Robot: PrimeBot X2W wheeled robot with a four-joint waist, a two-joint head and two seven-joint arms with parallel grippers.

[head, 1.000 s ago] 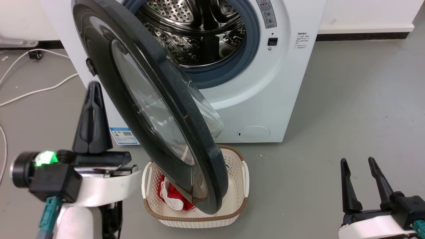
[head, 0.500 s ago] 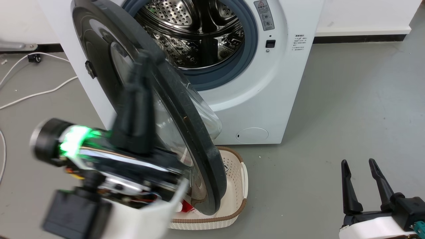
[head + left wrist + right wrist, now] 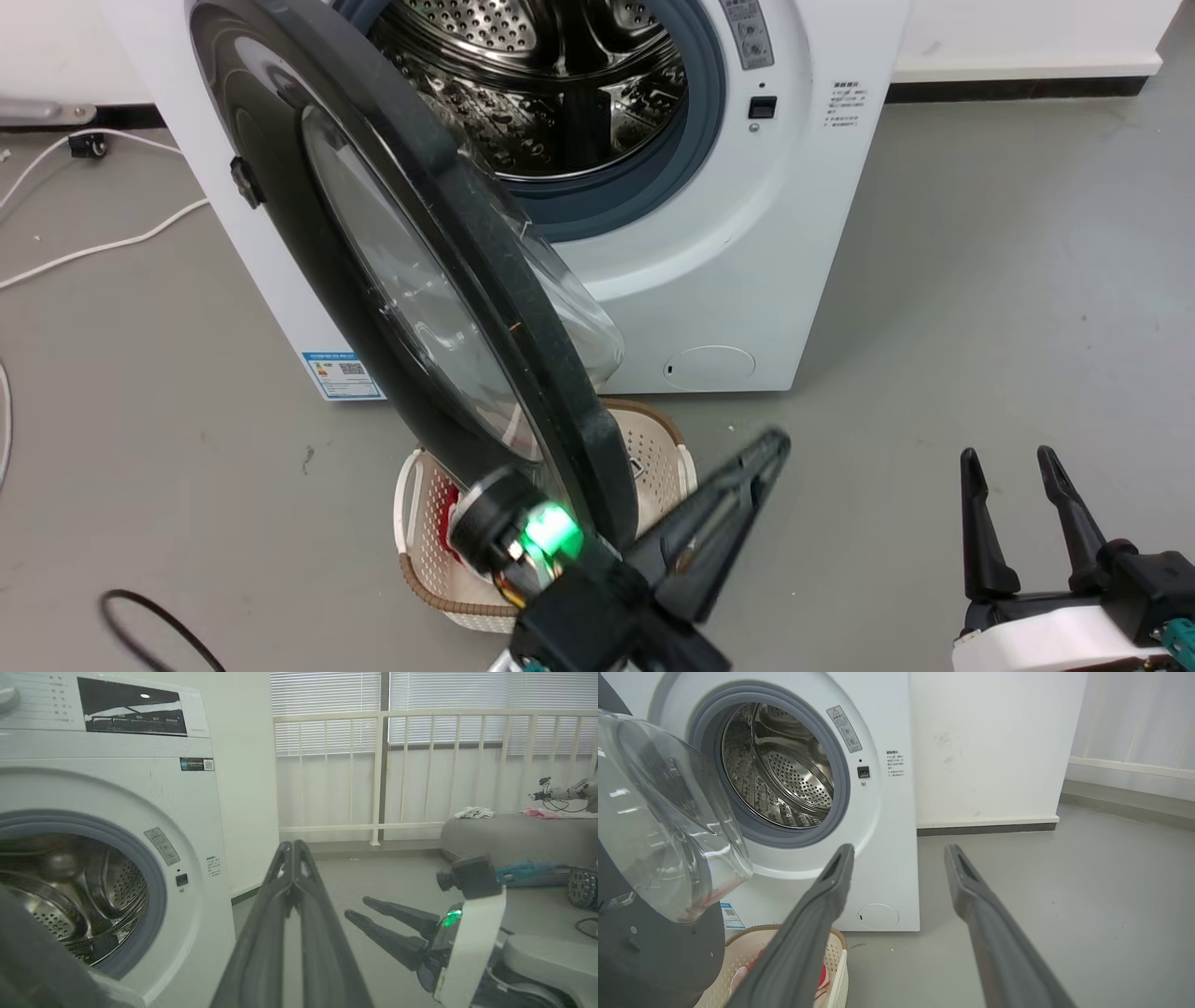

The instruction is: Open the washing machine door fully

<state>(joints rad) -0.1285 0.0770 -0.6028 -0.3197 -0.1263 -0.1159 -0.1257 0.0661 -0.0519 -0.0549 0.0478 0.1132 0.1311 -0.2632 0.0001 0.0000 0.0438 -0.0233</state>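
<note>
White boxy front-loading washing machine (image 3: 747,261): steel drum exposed. Large round glossy black door with clear glass bowl (image 3: 420,280): about half open, over cream perforated basket (image 3: 422,537); likely stiff, heavy, slick. Push free rim, not glass. Left gripper (image 3: 770,446): fingers pressed together, empty, near lower rim; contact unclear. Right gripper (image 3: 1006,455): spread, empty.

Cream basket (image 3: 655,450) holding red cloth (image 3: 823,975) sits on grey floor (image 3: 980,280).
</note>
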